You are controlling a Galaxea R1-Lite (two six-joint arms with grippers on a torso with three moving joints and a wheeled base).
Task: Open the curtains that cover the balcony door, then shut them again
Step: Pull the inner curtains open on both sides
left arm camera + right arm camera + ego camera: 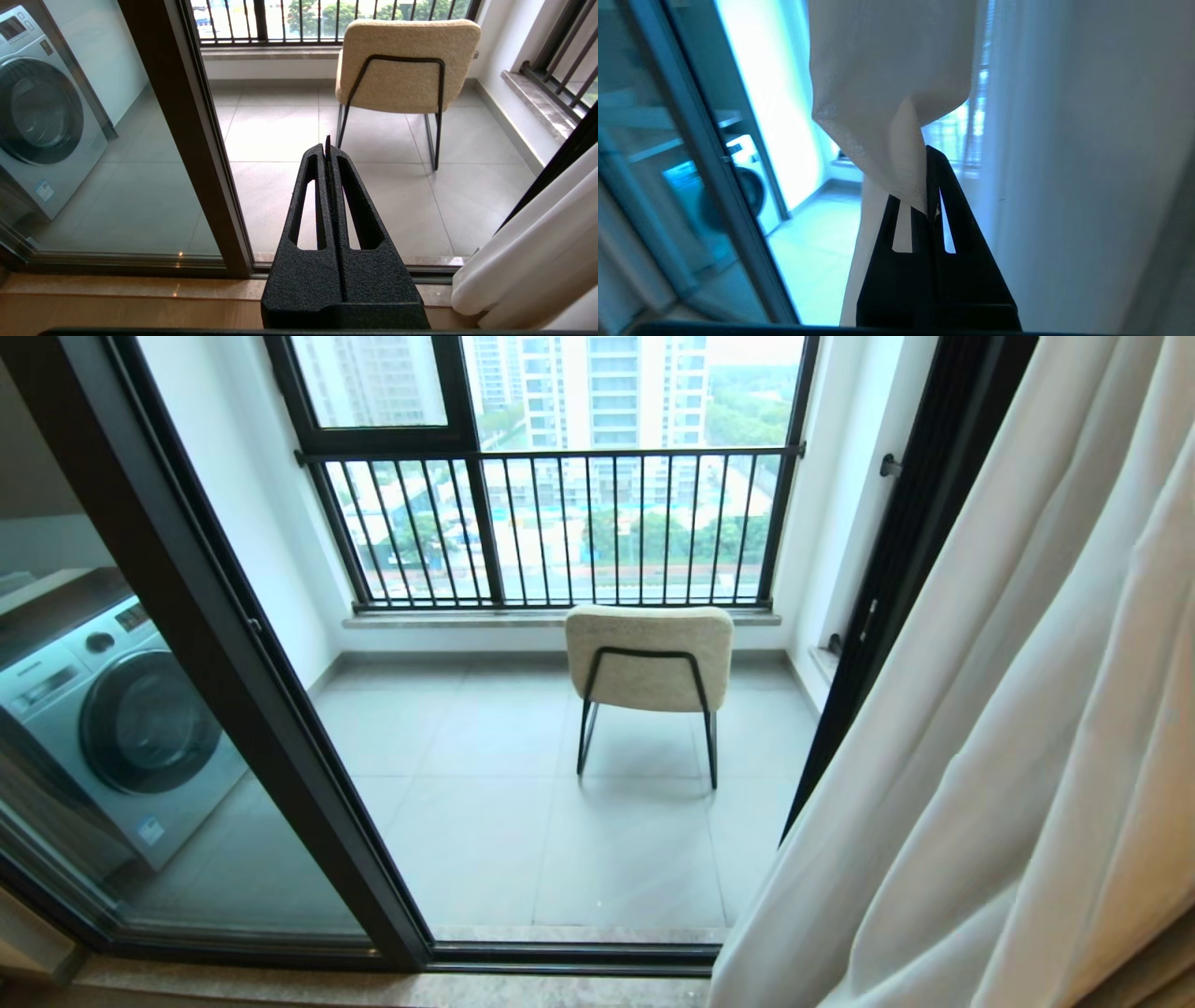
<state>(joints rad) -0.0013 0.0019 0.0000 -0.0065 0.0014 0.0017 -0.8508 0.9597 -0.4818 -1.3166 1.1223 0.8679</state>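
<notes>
1. Curtains (1008,728) sit bunched at the right side of the doorway in the head view, cream folds hanging to the floor. Opening reads as drawn back.
2. Balcony door (215,644): dark frame post runs diagonally on the left, glass panel beside it, middle gap open onto the tiled balcony.
3. Right end effector (928,154) is pressed together and pinching a fold of the curtain edge; fabric twists down into the tips in the right wrist view. It is not in the head view.
4. Left end effector (327,142) is pressed together with nothing in it, parked low, pointing toward the balcony floor and the chair (406,65).
5. Step judged: the fabric is held at the open side, so either the opening pull is ending or the closing pull is due. Cannot tell which.
6. To do it well: keep the pinch firm and high on the hem fold, since the sheer cloth looks slippery and only a small tuck is held.
7. Pull level along the track line, not downward, so the hooks slide rather than jam.
8. Move slowly; a jerk could slip the fold out or strain the rail.
9. Keep the arm off the door frame and glass.
10. Washing machine (112,728) behind the left glass panel, railing (551,523) beyond, not involved.
</notes>
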